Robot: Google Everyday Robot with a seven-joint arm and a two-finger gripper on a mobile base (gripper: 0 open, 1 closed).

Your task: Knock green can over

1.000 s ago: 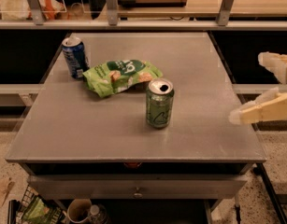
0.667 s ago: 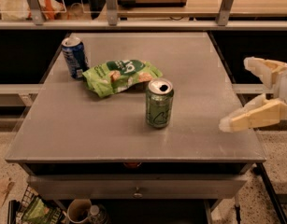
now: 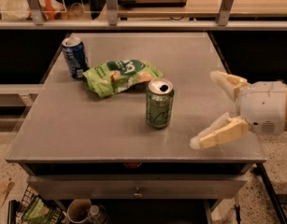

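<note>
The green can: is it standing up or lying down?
Upright: the green can stands on its base, silver top up. The gripper, open, hovers at picture right, apart.

Bare table [image 3: 87, 125] between hand [image 3: 204, 109] and can [image 3: 159, 105]

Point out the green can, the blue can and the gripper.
green can [image 3: 160, 107], camera view, label side.
blue can [image 3: 75, 58], camera view, side.
gripper [image 3: 204, 109], camera view, right of green can, midway between open fingertips.
</note>
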